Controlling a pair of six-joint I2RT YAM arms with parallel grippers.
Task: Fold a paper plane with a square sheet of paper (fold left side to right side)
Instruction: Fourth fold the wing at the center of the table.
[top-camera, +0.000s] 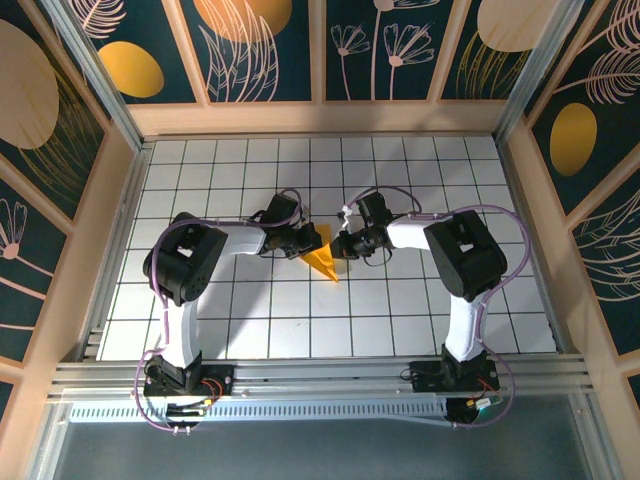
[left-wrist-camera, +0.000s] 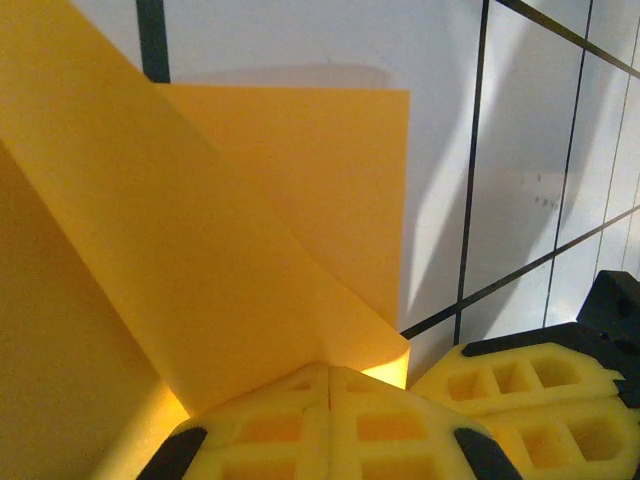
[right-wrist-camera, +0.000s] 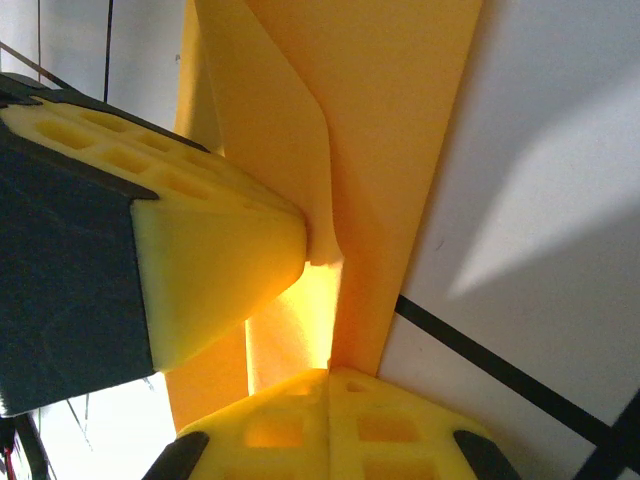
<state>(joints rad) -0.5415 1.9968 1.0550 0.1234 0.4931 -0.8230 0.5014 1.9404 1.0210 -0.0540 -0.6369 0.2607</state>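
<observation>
Square sheet of paper (top-camera: 325, 262), by now a narrow creased shape with a point toward the arms, sits near the middle of the gridded surface (top-camera: 400, 310), between the two arms; the left fingers (top-camera: 303, 245) are fully closed and pinch its edge from one side; the right fingers (top-camera: 338, 247) are closed on it from the other, just beside them. In the left wrist view the closed pads (left-wrist-camera: 290, 430) grip the corner where a layer rises off the surface; in the right wrist view the sheet buckles slightly between the two grips, with the other arm's fingers (right-wrist-camera: 200, 240) right against it. The step looks like carrying the left half over to the right; it probably goes best if one grip anchors the centre crease while the other swings its flap across in a low arc; edges should meet before any pressing; pulling the two grips apart risks a tear or a crooked crease.
</observation>
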